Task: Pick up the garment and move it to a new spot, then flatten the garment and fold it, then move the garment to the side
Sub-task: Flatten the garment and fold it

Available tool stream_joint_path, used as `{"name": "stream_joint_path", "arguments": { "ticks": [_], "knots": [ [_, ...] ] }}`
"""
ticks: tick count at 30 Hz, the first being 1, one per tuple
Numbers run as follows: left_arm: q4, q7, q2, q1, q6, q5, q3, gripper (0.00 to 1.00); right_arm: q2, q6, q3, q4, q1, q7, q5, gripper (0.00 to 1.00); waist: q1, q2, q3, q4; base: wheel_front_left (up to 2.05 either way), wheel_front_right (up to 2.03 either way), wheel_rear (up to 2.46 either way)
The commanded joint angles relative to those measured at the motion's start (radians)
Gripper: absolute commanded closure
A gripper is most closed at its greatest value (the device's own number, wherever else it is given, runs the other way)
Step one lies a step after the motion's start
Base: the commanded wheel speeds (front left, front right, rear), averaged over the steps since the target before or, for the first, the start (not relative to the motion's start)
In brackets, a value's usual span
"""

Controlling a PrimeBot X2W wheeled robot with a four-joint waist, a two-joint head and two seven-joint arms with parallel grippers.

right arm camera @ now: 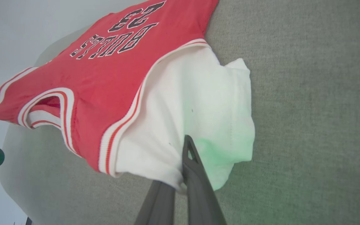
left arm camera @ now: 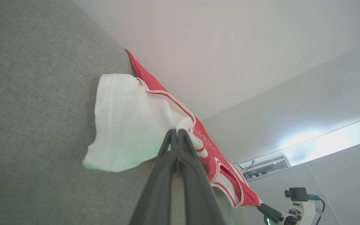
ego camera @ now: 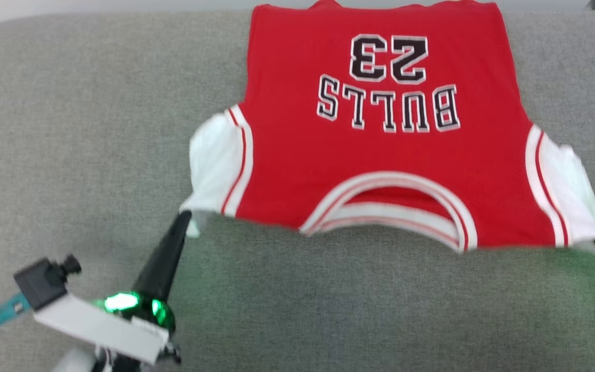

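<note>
Left wrist view puts my left gripper (left arm camera: 177, 131) first: its two dark fingers are pressed together on the garment (left arm camera: 127, 125), pinching it where the white sleeve meets the striped trim, and the loose sleeve hangs out toward 9 o'clock. My right gripper (right arm camera: 186, 143) is closed on cloth too, with the lower edge of the other white sleeve caught between its fingers at 6 o'clock in its own wrist view. In the head view my grippers sit at about 8 o'clock and 4 o'clock, with the jersey stretched between them, lettering and number facing up. The collar faces me at 6 o'clock and the hem reaches 12 o'clock, near the far edge of the grey surface (ego camera: 70, 129). The shoulder end looks raised a little off the surface, while the body toward the hem seems to rest on it. I judge that I am in the moving-and-laying-out part of the task: the shirt is picked up and spread wide, but its near end is not yet down flat. I see no fold in it, and the shift to the side is yet to come.
</note>
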Motion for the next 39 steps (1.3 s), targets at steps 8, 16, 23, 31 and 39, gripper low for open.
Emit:
{"name": "stream_joint_path", "arguments": {
  "ticks": [8,16,23,31,39],
  "knots": [
    [-0.182,-0.003,0.076,0.193,0.001,0.033,-0.004,1.0,0.089,-0.001,-0.188,-0.209,0.244,0.193,-0.04,1.0,0.0001,0.0,-0.046,0.01,0.0,0.0,0.0],
    [-0.323,-0.002,0.154,0.323,0.001,0.052,-0.008,1.0,0.158,-0.001,-0.302,-0.368,0.387,0.324,-0.047,1.0,0.0001,0.0,-0.046,0.014,0.0,0.0,0.0],
    [-0.327,0.004,0.192,0.33,0.001,0.071,-0.034,1.0,0.194,-0.001,-0.376,-0.44,0.437,0.402,-0.056,1.0,0.0001,0.0,-0.037,0.021,0.0,0.0,0.0],
    [-0.156,0.073,0.157,0.218,0.001,0.095,-0.144,1.0,0.181,-0.001,-0.263,-0.323,0.355,0.467,-0.126,1.0,0.0001,0.0,-0.029,0.022,0.0,0.0,0.0],
    [0.02,0.133,0.099,0.111,0.001,0.116,-0.262,1.0,0.139,-0.001,-0.102,-0.165,0.299,0.454,-0.212,1.0,0.0001,0.0,-0.023,0.027,0.0,0.0,0.0]
  ]
}}
